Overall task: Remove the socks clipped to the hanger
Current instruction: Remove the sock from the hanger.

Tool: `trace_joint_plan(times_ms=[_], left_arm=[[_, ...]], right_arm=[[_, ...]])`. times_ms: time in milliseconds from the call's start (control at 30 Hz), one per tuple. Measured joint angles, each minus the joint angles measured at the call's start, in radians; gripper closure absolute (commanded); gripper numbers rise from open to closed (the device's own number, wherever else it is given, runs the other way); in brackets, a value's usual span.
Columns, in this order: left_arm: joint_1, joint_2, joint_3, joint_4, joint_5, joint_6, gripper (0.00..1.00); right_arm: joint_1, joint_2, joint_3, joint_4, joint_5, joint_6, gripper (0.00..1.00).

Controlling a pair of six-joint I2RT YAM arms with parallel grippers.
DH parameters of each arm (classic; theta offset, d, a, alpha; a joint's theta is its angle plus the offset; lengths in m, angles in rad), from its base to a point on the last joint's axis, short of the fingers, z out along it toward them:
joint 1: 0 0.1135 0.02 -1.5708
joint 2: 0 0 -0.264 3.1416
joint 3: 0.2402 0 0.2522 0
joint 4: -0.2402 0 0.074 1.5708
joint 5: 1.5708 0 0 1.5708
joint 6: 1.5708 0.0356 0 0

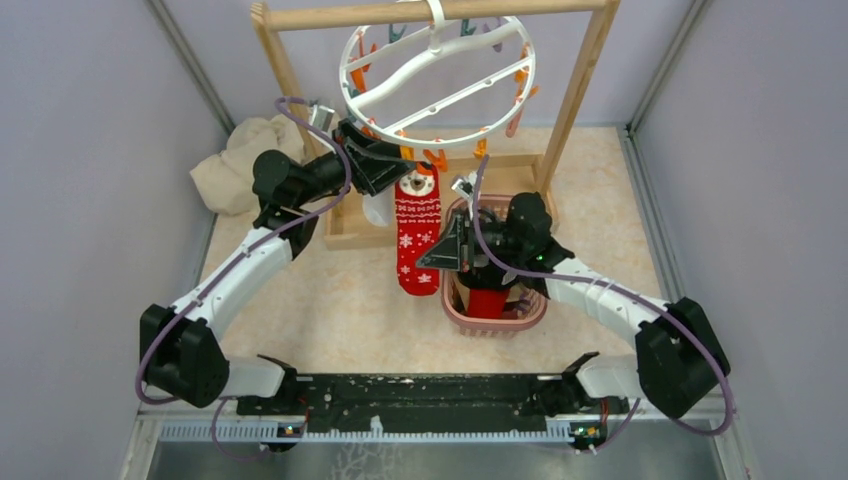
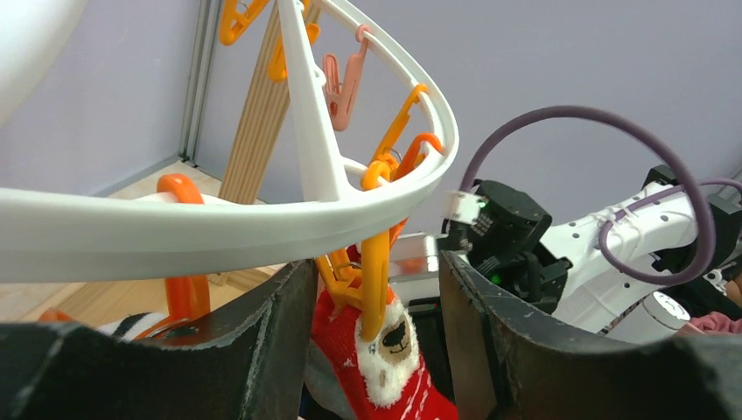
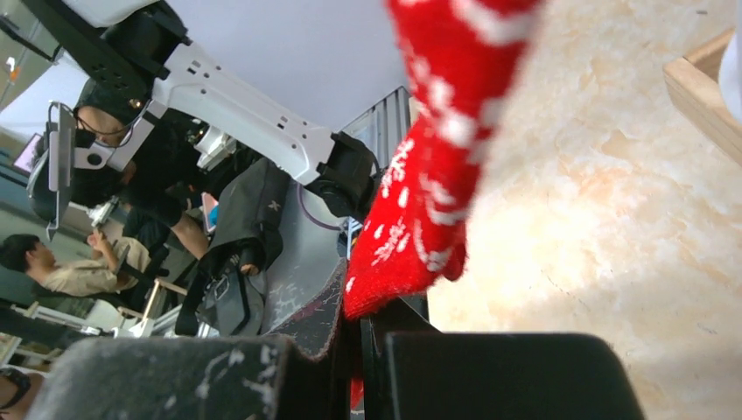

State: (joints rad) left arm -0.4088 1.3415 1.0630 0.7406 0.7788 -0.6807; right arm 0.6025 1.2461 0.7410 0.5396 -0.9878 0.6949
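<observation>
The right pincer (image 3: 360, 319) is clamped on the toe of the red sock (image 3: 420, 192), well above the surface (image 3: 595, 219). The sock hangs with its length upright, toe down and cuff up, from an orange clip (image 2: 374, 280) on the hanger (image 2: 219, 227). The left pincer (image 2: 376, 302) stands apart, one finger either side of that clip.

Round white hanger (image 2: 219, 223) with cross spokes, hooked over the wooden rail (image 1: 330, 15), ring tilted. Clipped at its near rim by an orange clip (image 2: 374, 289): red sock (image 1: 417, 235) with white snowflakes and a bear face at the cuff, hanging cuff up, toe down.
</observation>
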Motion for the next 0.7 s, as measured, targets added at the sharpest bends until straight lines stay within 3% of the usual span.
trace_joint_plan(times_ms=[167, 467, 700], left_arm=[[0.0, 0.0, 0.001, -0.001, -0.014, 0.0, 0.42], [-0.003, -0.001, 0.001, -0.03, -0.046, 0.027, 0.42], [-0.006, -0.001, 0.001, -0.043, -0.063, 0.047, 0.42]], right_arm=[[-0.025, 0.095, 0.002, 0.071, -0.014, 0.076, 1.0], [-0.113, 0.269, 0.066, 0.358, -0.091, 0.364, 1.0], [-0.173, 0.293, 0.128, 0.37, -0.107, 0.425, 1.0]])
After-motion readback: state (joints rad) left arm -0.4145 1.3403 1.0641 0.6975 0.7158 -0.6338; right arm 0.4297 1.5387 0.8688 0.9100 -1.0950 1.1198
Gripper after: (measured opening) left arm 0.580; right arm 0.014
